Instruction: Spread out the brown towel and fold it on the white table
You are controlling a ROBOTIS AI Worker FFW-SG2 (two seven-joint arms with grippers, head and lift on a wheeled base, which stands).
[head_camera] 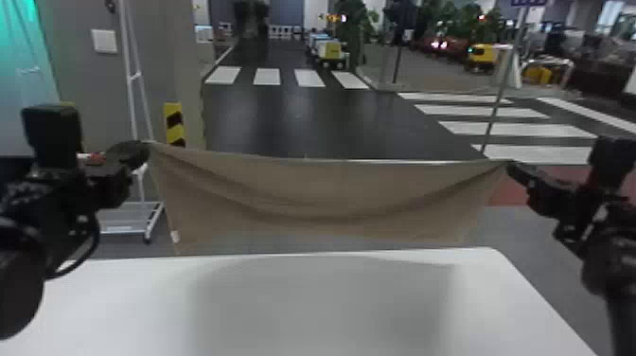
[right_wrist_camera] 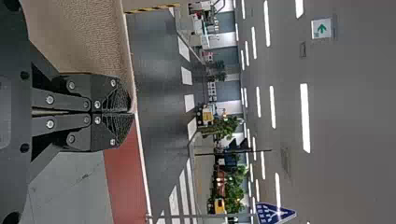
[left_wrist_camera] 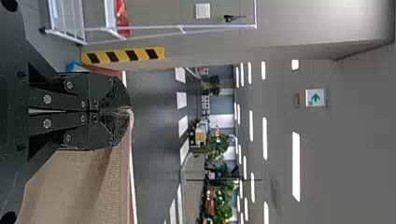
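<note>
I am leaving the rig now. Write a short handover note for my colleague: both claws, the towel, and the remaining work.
Left claw: shut on one upper corner of the brown cloth towel.
Right claw: shut on the other upper corner.
Towel: hangs between them, sagging, near the far edge of the flat white table.
Done: towel held spread in the air.
Left: lay it down, fold it.

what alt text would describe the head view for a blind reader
A black left gripper and a black right gripper hold a brown fabric towel spread by its upper corners, just above the far edge of a white table; behind lies a dark road with white stripes.
</note>
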